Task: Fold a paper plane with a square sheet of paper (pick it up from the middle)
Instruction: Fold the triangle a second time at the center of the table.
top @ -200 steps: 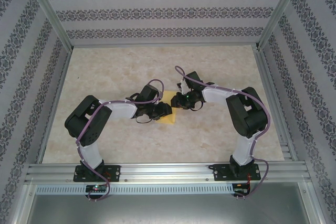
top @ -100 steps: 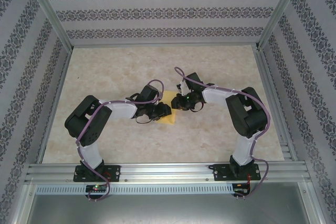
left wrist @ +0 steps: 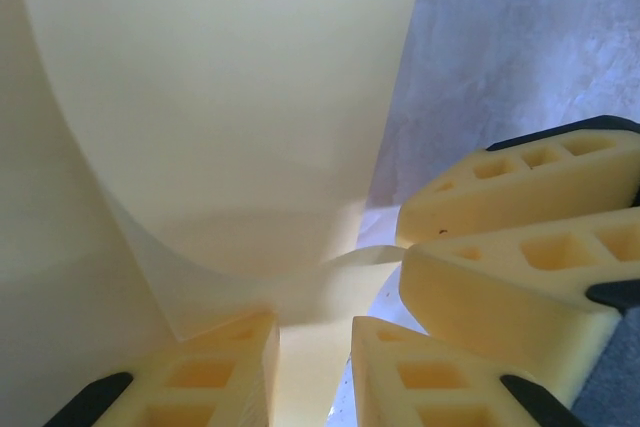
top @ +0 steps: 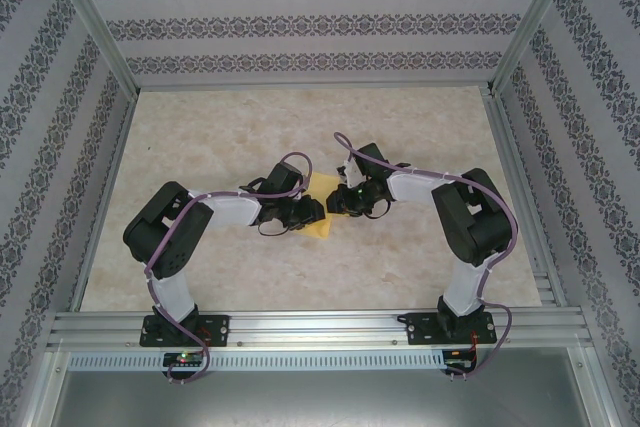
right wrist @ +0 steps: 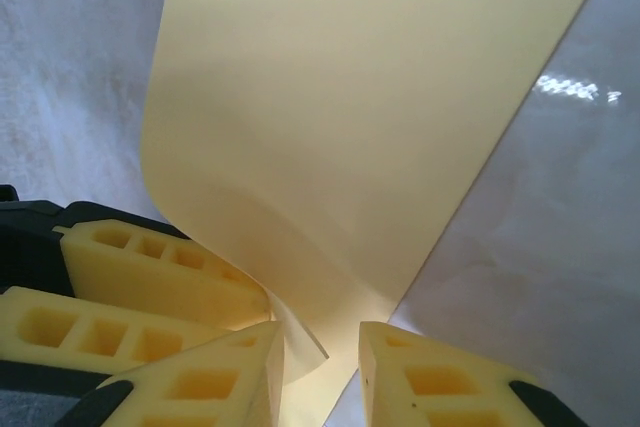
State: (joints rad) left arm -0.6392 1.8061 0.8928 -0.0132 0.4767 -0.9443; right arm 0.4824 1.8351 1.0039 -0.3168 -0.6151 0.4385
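Centrally on the surface (top: 250,127), we see the right pincer (right wrist: 322,342) has edged toward 8 o'clock beside the left pincer (left wrist: 312,332), both narrowly spread astride the lifted square sheet of paper (top: 321,230); crease pinch likely imminent.

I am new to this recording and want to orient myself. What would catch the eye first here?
The yellow sheet of paper in the middle of the table, curving upward in both wrist views. The left gripper and right gripper meet over it, fingertips close together.
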